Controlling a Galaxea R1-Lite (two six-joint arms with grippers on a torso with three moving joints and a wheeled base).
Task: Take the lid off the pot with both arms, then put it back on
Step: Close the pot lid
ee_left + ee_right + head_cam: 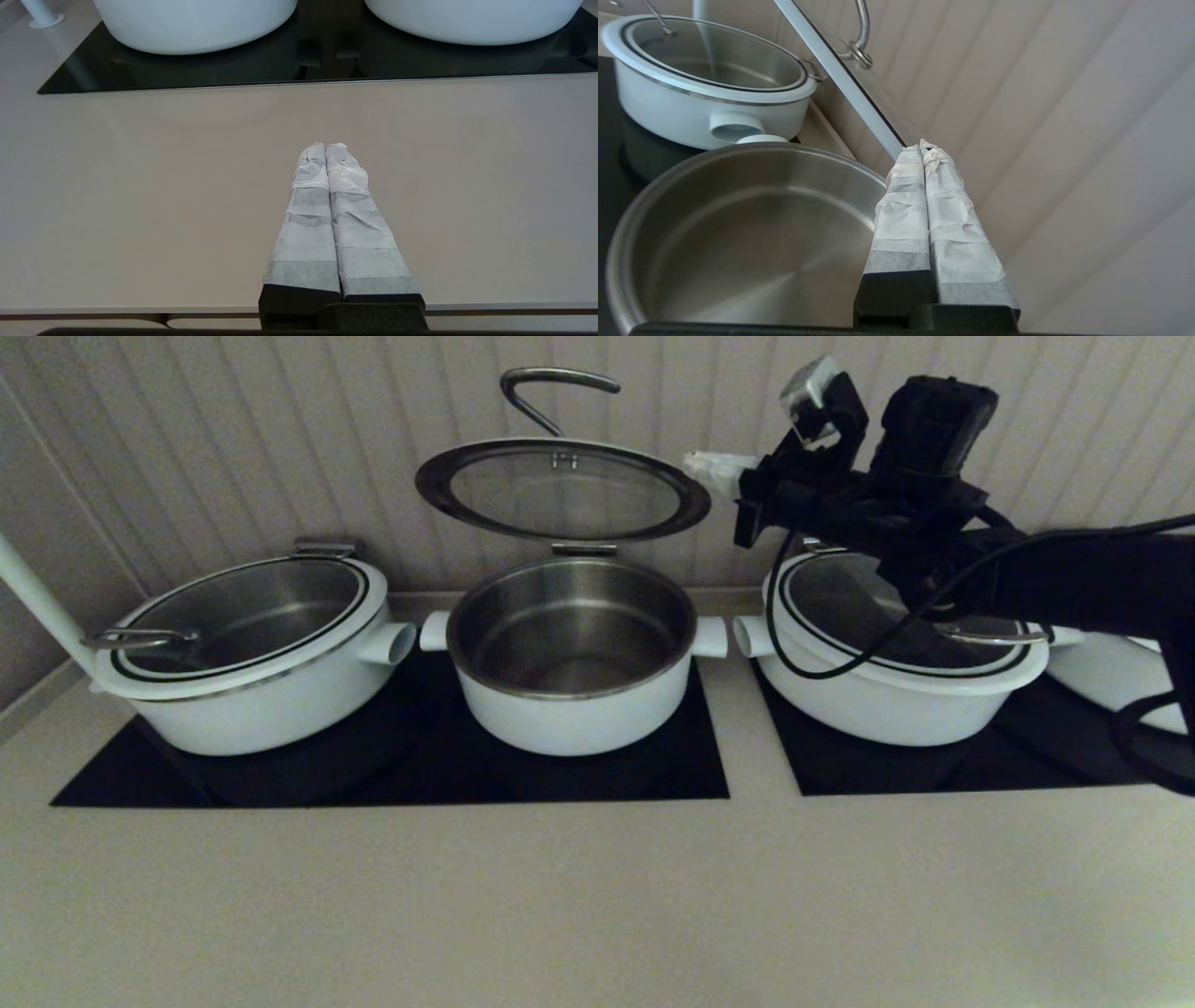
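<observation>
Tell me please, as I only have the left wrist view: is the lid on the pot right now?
Observer: No, the lid stands tilted above the open pot.
Operator: Is the right gripper at it?
Observer: Yes, the right gripper, fingers shut, has its tips at the lid's rim.
Operator: Does the head view show my left gripper?
Observer: No; the left gripper appears only in your view, shut, over the counter.

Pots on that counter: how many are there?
3 in full sight: a wide pot on the left, an open one in the middle, another wide one on the right. A white shape behind the arm may be another.
</observation>
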